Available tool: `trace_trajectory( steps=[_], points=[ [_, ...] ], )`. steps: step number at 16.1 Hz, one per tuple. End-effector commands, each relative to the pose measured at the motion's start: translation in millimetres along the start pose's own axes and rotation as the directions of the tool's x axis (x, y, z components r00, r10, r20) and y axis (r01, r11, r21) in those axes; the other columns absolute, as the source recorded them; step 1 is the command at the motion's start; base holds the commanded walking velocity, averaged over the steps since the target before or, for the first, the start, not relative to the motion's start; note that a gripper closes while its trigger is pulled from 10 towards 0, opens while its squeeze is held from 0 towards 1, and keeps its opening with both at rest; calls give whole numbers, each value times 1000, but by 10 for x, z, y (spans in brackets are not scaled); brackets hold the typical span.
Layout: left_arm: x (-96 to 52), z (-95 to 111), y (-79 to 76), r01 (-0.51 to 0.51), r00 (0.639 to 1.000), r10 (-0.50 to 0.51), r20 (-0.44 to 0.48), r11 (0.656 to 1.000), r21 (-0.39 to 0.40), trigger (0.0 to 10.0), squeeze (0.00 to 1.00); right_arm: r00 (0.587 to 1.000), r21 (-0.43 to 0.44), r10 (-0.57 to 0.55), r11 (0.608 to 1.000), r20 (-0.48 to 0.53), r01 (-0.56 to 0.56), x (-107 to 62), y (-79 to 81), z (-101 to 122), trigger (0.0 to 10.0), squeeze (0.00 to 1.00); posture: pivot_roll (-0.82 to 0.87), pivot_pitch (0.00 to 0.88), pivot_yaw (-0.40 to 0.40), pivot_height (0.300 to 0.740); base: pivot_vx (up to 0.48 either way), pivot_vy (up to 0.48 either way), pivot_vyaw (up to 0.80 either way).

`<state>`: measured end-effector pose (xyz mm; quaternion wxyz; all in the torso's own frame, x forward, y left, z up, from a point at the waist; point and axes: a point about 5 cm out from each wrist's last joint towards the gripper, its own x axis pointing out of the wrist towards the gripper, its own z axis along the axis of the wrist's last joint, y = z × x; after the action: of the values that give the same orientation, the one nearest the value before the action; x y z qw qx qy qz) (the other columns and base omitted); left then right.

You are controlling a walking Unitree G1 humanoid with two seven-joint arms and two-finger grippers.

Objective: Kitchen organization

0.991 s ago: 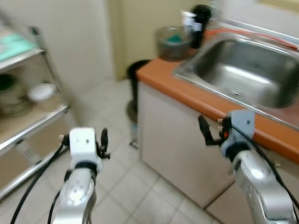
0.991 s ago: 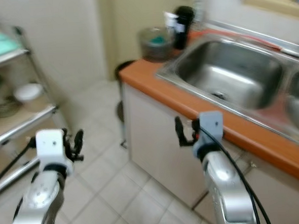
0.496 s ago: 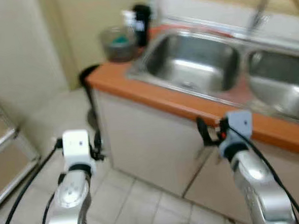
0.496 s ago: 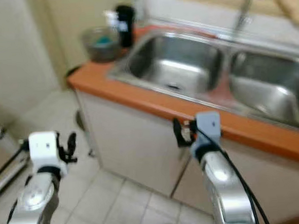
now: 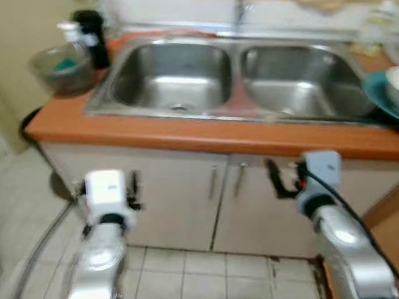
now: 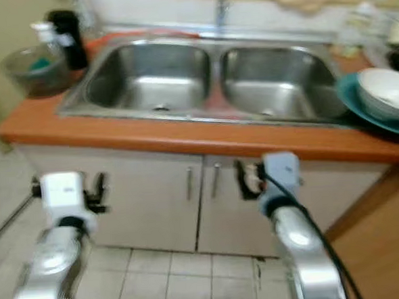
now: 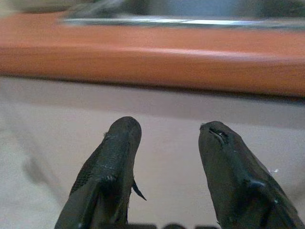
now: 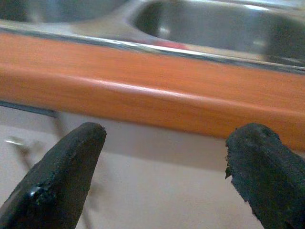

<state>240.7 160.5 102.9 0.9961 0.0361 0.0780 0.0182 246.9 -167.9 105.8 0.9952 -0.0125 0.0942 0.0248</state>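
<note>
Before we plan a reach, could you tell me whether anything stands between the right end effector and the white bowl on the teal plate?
Yes. The right end effector hangs open below the counter, facing the cabinet doors. The orange countertop edge overhangs between it and the white bowl on the teal plate, so the arm must rise first.

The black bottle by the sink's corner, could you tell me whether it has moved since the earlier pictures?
No. The black bottle still stands at the double sink's far left corner beside the glass bowl; only the camera turned.

No text, label or number can be read anywhere.
</note>
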Motion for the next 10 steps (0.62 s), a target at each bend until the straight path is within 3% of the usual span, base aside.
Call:
trace_trajectory(
  steps=[1,4,8,10],
  points=[
    [-4,5,73,-26,1000,26,6,1000,13,10000,0,999,1,20,1000,30,-20,8,54,82,10000,1000,-35,0,-8,740,0,0,0],
    [-4,0,73,-28,1000,27,7,1000,15,10000,0,999,-4,32,999,31,-32,22,72,88,10000,1000,-31,0,-15,740,0,0,0],
    [-7,-9,62,-27,1000,27,11,1000,7,10000,0,998,-24,47,999,32,-46,34,88,92,10000,1000,-31,0,-18,740,0,0,-800],
    [-1,1,66,-26,999,25,22,1000,12,10000,0,999,-27,44,999,30,-43,30,85,87,10000,1000,-31,0,-17,740,0,0,0]
  ],
)
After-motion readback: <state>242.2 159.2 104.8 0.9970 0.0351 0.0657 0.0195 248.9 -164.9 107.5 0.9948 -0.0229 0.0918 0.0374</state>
